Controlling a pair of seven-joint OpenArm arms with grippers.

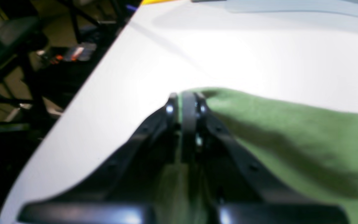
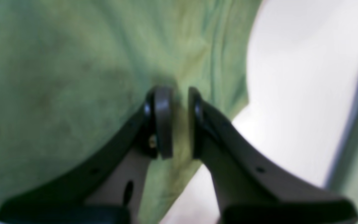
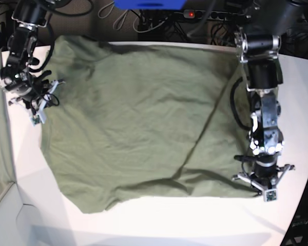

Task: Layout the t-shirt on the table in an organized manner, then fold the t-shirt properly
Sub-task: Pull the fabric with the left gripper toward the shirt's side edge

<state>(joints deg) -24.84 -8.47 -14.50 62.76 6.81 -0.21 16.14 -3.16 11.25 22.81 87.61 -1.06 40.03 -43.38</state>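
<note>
near: left tool [image 3: 260, 187] clenched on t-shirt [image 3: 138, 123] hem corner at counter [image 3: 195, 220] front edge, likely to tension it flat | mid: shirt lay spread on counter, diagonal crease across | far: right tool [image 3: 41, 105] pinched on sleeve-side cloth, holding opposite corner for layout
</note>
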